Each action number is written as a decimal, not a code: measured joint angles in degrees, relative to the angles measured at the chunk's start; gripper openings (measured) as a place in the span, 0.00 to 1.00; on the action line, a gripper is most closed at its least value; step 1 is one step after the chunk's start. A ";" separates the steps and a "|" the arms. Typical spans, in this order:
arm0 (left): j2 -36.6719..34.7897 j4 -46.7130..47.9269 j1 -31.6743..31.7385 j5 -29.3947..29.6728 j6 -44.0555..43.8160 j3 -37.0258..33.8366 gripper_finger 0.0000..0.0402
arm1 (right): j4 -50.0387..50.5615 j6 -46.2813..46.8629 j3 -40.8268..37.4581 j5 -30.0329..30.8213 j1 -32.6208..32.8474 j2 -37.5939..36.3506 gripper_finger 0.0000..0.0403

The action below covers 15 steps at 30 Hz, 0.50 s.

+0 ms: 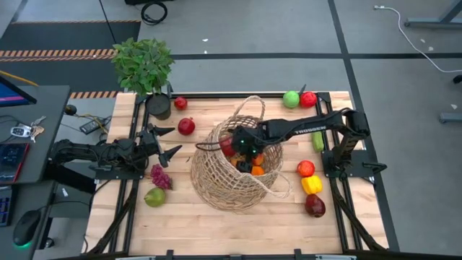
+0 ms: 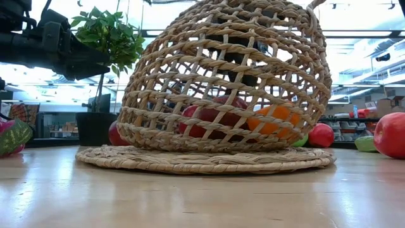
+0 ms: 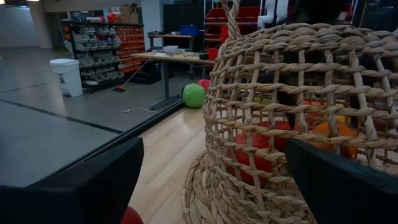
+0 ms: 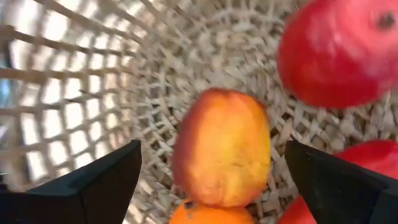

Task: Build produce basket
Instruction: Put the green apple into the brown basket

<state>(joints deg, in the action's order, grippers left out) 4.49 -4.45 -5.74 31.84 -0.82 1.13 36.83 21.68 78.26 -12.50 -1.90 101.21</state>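
The right gripper [image 1: 249, 148] reaches inside the basket [image 1: 209, 177] with fingers spread wide above an orange-red fruit [image 4: 222, 148], while the left gripper [image 1: 164, 141] waits wide open just left of it.

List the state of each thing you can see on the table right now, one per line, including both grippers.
Wicker basket: upright, partly filled with red and orange produce.
Right gripper: open, inside the basket above the fruit.
Left gripper: open, beside the basket, holding nothing.
Orange-yellow fruit: lying in the basket, below the right gripper's fingers, not gripped.
Yellow pepper: on the table, outside the basket.
Potted plant: upright at the table's corner.
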 joint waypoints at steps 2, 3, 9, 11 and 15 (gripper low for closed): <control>0.00 0.02 0.00 0.02 0.00 0.00 0.99 | 1.60 -0.99 2.51 -0.11 0.03 0.00 0.98; 0.00 0.00 -0.02 0.02 0.00 0.00 0.99 | 2.34 -1.53 3.66 -0.12 0.03 -0.01 0.99; 0.00 0.01 -0.01 0.02 -0.01 0.00 0.99 | 11.80 -4.71 11.13 0.23 -0.03 -0.04 0.99; 0.00 0.00 0.00 0.01 0.00 0.00 0.99 | 14.35 -6.44 12.98 0.78 0.17 -0.39 0.98; 0.00 0.02 -0.02 0.02 0.00 0.00 0.99 | 15.34 -8.33 14.71 1.02 0.87 -2.68 0.98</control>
<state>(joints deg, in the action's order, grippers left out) 4.49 -4.43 -5.76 31.86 -0.82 1.13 52.17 13.35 92.97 -11.48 -1.03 98.53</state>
